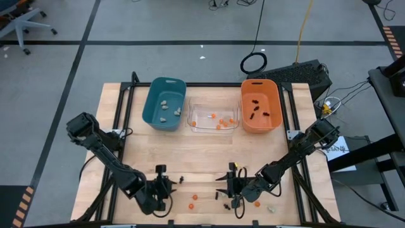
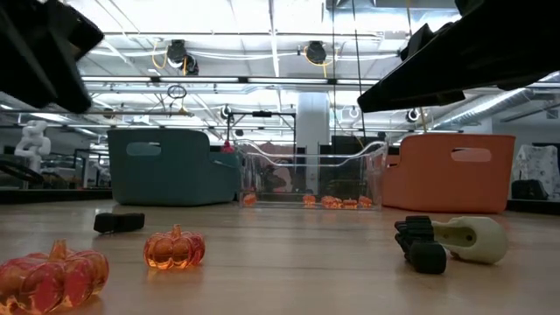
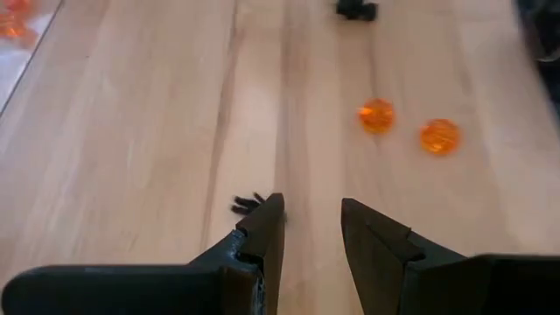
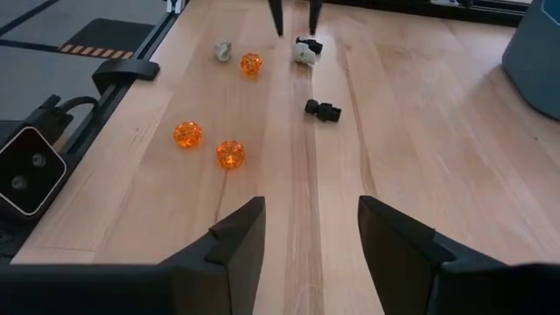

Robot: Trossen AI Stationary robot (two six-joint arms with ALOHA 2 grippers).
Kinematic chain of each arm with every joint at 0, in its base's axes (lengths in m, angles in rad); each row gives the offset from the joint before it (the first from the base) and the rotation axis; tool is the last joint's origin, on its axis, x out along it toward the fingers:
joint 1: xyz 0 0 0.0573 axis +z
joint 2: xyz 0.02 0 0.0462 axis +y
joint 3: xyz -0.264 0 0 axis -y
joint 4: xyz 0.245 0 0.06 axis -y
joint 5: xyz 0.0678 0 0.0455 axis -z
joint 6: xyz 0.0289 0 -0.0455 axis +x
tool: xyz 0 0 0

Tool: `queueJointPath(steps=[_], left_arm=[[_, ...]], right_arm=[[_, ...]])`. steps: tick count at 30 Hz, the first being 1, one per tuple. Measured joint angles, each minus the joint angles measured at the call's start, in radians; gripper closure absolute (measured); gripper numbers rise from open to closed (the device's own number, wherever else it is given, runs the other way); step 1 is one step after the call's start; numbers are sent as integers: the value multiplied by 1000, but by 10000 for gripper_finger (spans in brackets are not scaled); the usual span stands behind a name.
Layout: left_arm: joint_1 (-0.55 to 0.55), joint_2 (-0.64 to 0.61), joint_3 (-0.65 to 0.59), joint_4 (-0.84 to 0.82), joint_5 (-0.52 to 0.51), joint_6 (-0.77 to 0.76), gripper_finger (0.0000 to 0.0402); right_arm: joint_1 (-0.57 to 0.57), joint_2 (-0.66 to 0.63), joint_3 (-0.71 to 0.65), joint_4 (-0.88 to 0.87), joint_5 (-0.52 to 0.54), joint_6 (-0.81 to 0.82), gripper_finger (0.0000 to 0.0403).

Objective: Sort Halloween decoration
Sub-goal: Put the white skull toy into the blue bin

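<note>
The left gripper (image 3: 311, 241) hangs low over the near left part of the table (image 1: 152, 152), its jaws parted by a narrow gap with nothing between them; a small black spider (image 3: 247, 205) lies on the wood just beside one finger (image 3: 267, 236). The right gripper (image 4: 311, 245) sits over the near right part of the table, jaws parted a bit wider and also empty, pointing along the near edge toward the other arm.

Between the two grippers, on the near strip of wood, loose trinkets are scattered: two orange pumpkins (image 4: 188, 134) close together, a black piece (image 4: 322, 110) alone in the middle, and a pale lump (image 4: 304, 54) touching another black spider (image 4: 308, 44). A third orange pumpkin lies to the right of the right gripper, by its arm. One more pale lump (image 4: 223, 52) lies near the table's near edge. In the low view two pumpkins (image 2: 174, 248) sit in front, with a pale piece (image 2: 472, 238) against a black one (image 2: 422, 245) to the right.

Along the far side stand three bins: a teal bin (image 1: 152, 104) on the left with pale lumps in it, a clear bin (image 1: 192, 123) in the middle holding orange pumpkins, and an orange bin (image 1: 273, 92) on the right with black spiders inside
</note>
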Motion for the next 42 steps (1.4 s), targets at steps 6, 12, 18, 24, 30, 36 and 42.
queueJointPath(steps=[6,12,18,24,30,36,42], left_arm=[[13,25,8,-13,179,-14,286],[0,-17,25,-131,308,-50,286],[-5,-22,23,-324,387,-157,286],[-5,-22,23,-338,374,-157,286],[-11,-22,23,-340,268,-156,286],[-8,-22,23,-340,257,-213,268],[-9,-22,19,-337,254,-308,206]], right_arm=[[-1,0,0,-1,0,0,236],[-2,0,0,3,0,0,236],[-1,0,0,1,0,0,236],[-2,0,0,0,0,0,236],[-2,0,0,0,0,0,236],[-2,0,0,-1,0,0,236],[-2,0,0,-1,0,0,236]])
